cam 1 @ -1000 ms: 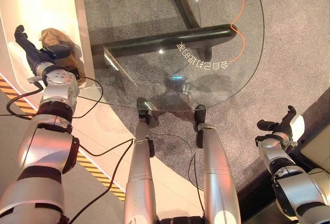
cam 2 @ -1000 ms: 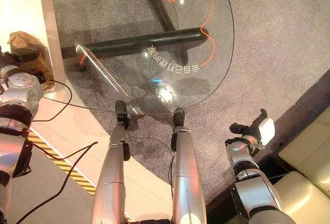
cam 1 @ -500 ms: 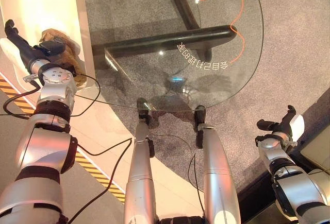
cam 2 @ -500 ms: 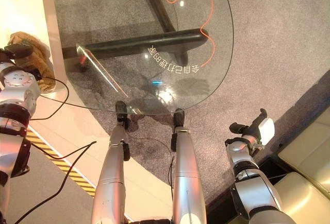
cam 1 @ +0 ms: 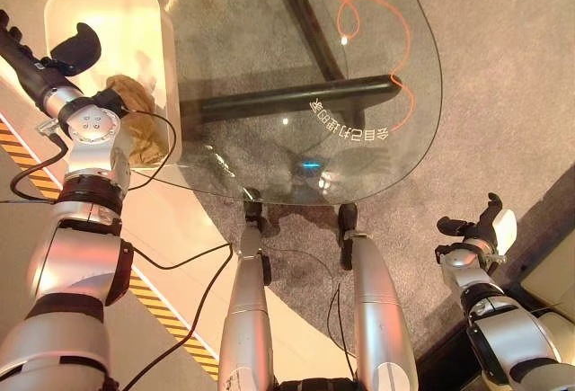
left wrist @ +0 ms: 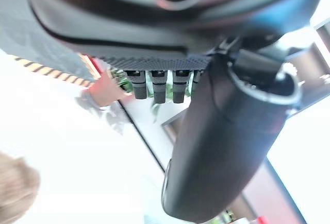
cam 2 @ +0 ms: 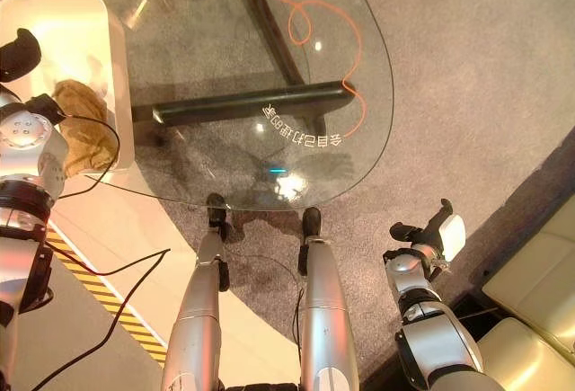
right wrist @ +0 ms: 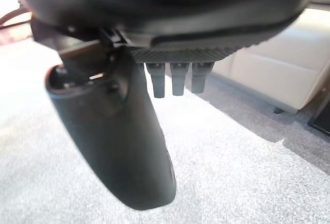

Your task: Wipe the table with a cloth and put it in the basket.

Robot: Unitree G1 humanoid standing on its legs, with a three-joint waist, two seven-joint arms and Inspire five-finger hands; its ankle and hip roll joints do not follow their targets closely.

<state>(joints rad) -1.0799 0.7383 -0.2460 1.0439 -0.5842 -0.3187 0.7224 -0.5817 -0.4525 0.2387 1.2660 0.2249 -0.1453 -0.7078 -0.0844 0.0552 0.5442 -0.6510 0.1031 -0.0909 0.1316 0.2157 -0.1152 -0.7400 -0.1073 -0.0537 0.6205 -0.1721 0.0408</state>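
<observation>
Left eye view: a rounded triangular glass table (cam 1: 269,76) stands on grey carpet (cam 1: 503,94), its dark base bar visible through the top. At upper left a white basket (cam 1: 166,67) contains the crumpled brown cloth (cam 1: 135,121). The left hand (cam 1: 40,63) is above the basket, fingers straight, holding nothing.

Right eye view: a cream sofa (cam 2: 539,337) shows at lower right. The right hand (cam 2: 427,234) hangs over carpet, relaxed and empty.

Left wrist view: a brown blur of cloth at lower left.

Right wrist view: fingers straight above carpet.
</observation>
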